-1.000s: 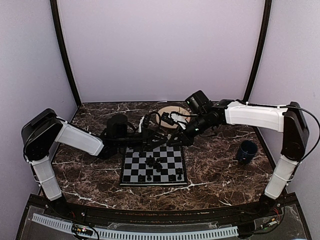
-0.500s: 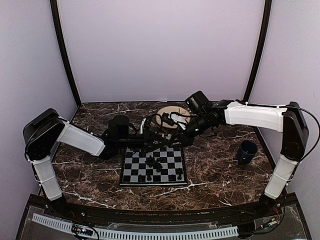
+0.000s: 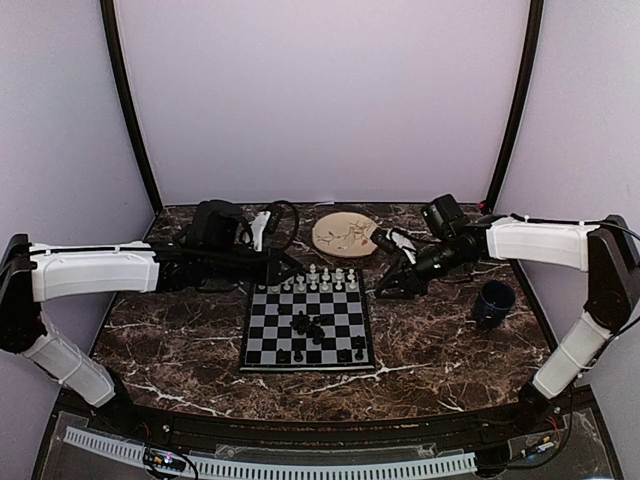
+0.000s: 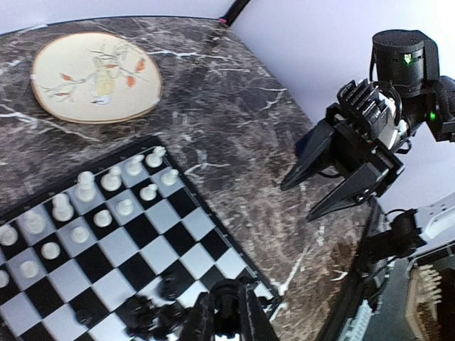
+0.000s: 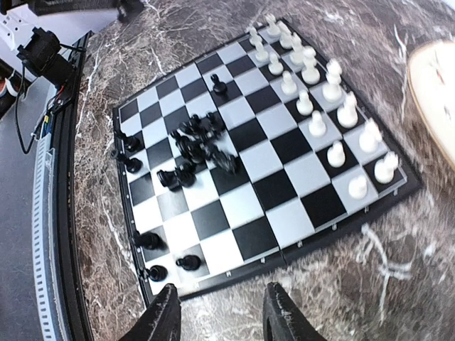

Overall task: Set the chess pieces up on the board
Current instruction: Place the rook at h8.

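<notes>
The board point(image 3: 262, 340) lies mid-table. White pieces point(image 3: 312, 272) fill its two far rows, sixteen by my count. The black pieces point(image 3: 305, 325) are heaped at centre, too tangled to count, with a few strays along the near edge. My left arm stretches level to the board's far left corner, left gripper point(image 4: 226, 298) closed on a black piece. My right arm reaches in low, right gripper point(image 4: 299, 201) spread beside the far right corner. Beyond these are one plate point(image 3: 345, 232) and one mug point(image 3: 494, 302).
</notes>
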You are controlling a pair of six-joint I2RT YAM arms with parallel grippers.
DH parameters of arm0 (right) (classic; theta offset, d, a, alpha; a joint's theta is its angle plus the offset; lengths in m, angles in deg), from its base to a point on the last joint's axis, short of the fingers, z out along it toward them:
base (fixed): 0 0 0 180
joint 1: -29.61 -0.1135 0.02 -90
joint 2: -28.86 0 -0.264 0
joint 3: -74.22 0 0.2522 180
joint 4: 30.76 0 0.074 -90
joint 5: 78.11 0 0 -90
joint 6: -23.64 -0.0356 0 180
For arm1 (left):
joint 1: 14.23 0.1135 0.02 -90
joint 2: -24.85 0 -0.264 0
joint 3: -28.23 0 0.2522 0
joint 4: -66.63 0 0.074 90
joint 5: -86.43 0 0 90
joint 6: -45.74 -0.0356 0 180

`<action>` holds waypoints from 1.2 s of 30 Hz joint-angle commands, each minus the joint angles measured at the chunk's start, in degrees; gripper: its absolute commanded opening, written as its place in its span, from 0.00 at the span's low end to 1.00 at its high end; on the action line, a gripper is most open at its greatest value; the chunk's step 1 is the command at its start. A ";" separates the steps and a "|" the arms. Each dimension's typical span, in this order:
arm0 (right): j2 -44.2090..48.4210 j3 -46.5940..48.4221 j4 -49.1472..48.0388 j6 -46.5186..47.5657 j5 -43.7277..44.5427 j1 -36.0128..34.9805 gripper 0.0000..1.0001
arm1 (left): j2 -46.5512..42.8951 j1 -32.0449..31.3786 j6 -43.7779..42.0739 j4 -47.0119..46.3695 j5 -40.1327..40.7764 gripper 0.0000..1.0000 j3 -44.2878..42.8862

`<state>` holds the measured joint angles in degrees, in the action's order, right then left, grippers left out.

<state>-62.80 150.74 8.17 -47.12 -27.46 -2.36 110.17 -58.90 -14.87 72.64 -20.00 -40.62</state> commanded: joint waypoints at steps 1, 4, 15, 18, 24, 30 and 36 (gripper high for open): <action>2.05 -5.23 -5.00 2.09 -6.60 2.86 0.40 | -6.45 -0.54 -10.51 19.85 15.06 0.10 1.56; 1.95 -5.35 -4.84 3.05 -5.42 3.30 0.40 | -10.13 -1.12 -9.50 24.10 18.40 0.10 3.97; 1.07 -5.19 -5.48 3.59 -4.33 3.31 0.40 | -14.23 -10.57 -1.69 36.92 24.11 0.11 7.78; 1.17 -5.06 -5.24 3.74 -4.27 3.36 0.40 | -13.69 -12.68 0.23 37.16 24.48 0.11 9.31; 1.43 -5.10 -5.03 4.13 -3.75 3.32 0.40 | -10.89 -13.61 1.02 35.31 24.61 0.11 11.24; 1.42 -5.10 -4.96 4.20 -3.68 3.31 0.40 | -8.22 -13.61 0.68 32.91 24.07 0.11 12.18; 1.36 -5.04 -4.80 4.28 -3.54 3.31 0.40 | -5.79 -13.61 0.41 31.81 23.54 0.12 12.26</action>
<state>-62.40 145.41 4.19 -43.62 -30.72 0.87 103.53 -72.28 -14.63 105.73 3.52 -29.19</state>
